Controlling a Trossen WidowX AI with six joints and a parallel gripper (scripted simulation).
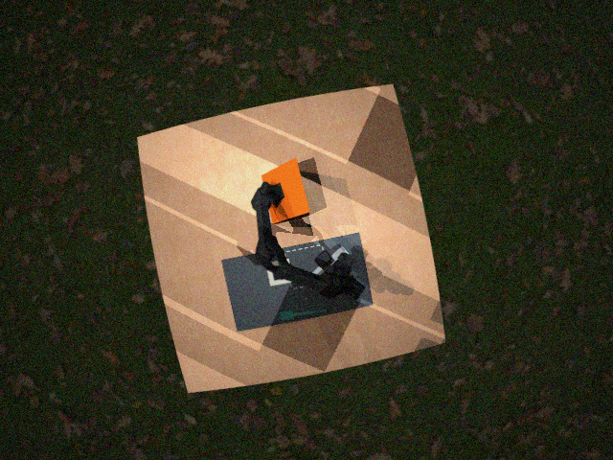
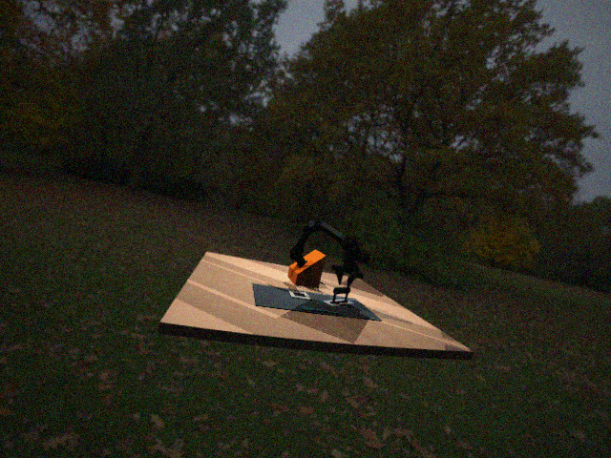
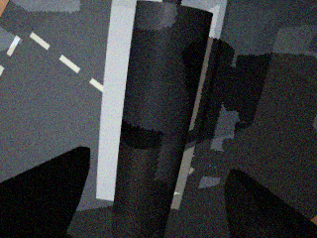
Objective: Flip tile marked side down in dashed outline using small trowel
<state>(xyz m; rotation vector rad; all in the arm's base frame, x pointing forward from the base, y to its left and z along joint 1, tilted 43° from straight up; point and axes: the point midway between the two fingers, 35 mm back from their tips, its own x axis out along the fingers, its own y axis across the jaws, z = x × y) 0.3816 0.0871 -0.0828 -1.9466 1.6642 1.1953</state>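
Dark grass (image 1: 79, 297) (image 2: 123, 385) strewn with fallen leaves (image 1: 311, 59) (image 2: 158, 420) surrounds the desk (image 1: 197, 366) (image 2: 217, 320). Behind stand tall trees (image 2: 404, 113), their leaves brown and dull green, with a yellow bush (image 2: 508, 246) at the right. Grey sky (image 2: 291, 31) shows between the crowns and at the upper right. The surroundings are dim, while warm light falls on the desk, crossed by slanting shadow bands and thin bright stripes.
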